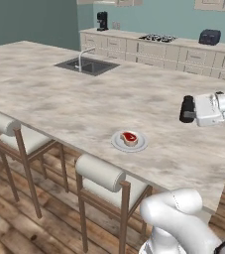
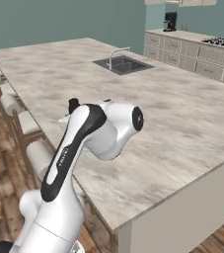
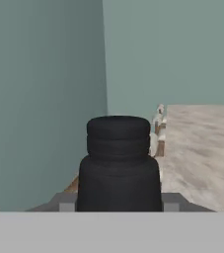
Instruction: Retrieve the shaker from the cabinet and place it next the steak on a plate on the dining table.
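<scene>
The gripper (image 1: 186, 109) hangs above the right part of the dining table (image 1: 64, 99), its fingers clamped on the shaker (image 1: 187, 109), which is held clear of the marbled top; in the hand view the shaker (image 3: 118, 163) sits between the finger tips, black and ridged; the plate (image 1: 117, 143) lies on the near side of the table, left of and nearer than the gripper, with the steak (image 1: 130, 137) on it; a sink (image 1: 86, 65) is set into the far part of the table; two stools (image 1: 104, 181) stand along the near edge.
</scene>
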Controlling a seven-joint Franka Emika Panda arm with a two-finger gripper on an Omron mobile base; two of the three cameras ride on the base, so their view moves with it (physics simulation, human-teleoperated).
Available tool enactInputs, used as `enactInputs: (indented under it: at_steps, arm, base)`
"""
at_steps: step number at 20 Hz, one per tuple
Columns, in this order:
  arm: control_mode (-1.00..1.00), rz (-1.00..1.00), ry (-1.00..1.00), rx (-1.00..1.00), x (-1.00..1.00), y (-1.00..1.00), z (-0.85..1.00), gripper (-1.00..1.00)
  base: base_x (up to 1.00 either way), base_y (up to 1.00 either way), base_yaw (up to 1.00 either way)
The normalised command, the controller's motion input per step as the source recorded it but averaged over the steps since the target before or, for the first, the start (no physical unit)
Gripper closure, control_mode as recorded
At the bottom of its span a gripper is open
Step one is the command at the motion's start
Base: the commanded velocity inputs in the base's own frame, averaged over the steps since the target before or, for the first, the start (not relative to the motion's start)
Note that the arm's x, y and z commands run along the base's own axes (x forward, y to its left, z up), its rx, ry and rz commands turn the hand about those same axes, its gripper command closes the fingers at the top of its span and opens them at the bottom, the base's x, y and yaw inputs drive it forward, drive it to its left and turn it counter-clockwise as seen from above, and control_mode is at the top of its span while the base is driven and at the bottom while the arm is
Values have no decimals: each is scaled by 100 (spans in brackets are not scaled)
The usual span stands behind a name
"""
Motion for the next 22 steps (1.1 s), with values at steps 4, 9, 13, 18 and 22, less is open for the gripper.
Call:
enactInputs:
  at_steps: [4, 9, 13, 18, 22]
  arm:
    - [-100, 27, -1, -1, 17, -38, -38, 100]
    - [-100, 18, -1, 0, 0, -24, -49, 100]
    - [-100, 7, -1, -1, 8, 0, -49, 100]
    - [-100, 2, -12, 0, 5, 0, -54, 100]
    - [-100, 0, -5, 0, 20, 0, -46, 100]
  base:
    - [0, 0, 0]
    - [0, 0, 0]
    - [0, 0, 0]
    - [0, 0, 0]
    - [0, 0, 0]
